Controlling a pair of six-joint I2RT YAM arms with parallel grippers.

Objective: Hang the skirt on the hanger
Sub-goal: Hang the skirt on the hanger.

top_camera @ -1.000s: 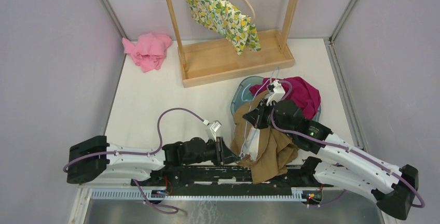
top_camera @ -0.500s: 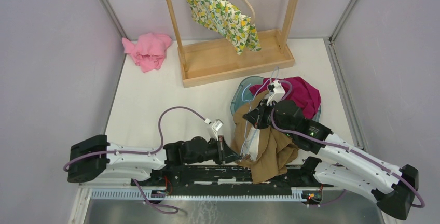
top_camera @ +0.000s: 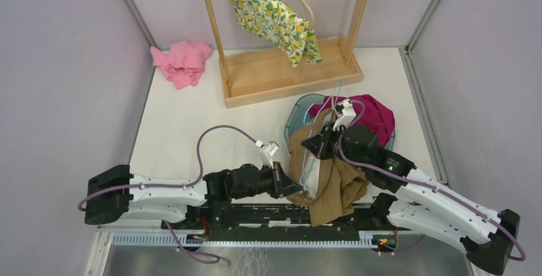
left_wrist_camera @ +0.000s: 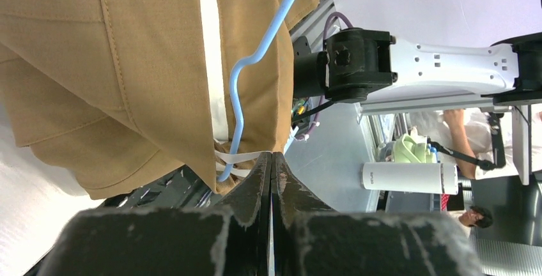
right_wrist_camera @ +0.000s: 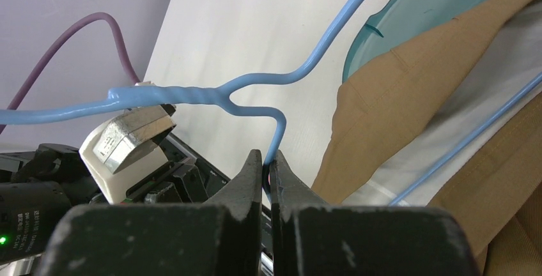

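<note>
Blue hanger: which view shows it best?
Right wrist: the hanger fills the frame, twisted neck sharp, right gripper shut on it. Left wrist shows one bend against the skirt; top external, only thin wire.

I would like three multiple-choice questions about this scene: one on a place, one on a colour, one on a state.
1. Where is the pink cloth?
A. at the near edge
B. on the table, left of the wooden rack
C. by the right wall

2. What colour is the hanger?
A. red
B. black
C. blue

3. How are the right fingers?
A. shut on the hanger wire
B. wide open
C. out of view

Answers: B, the top view shows it at the far left; C, both wrist views show blue wire; A, the right wrist view shows the wire pinched between the closed tips.
</note>
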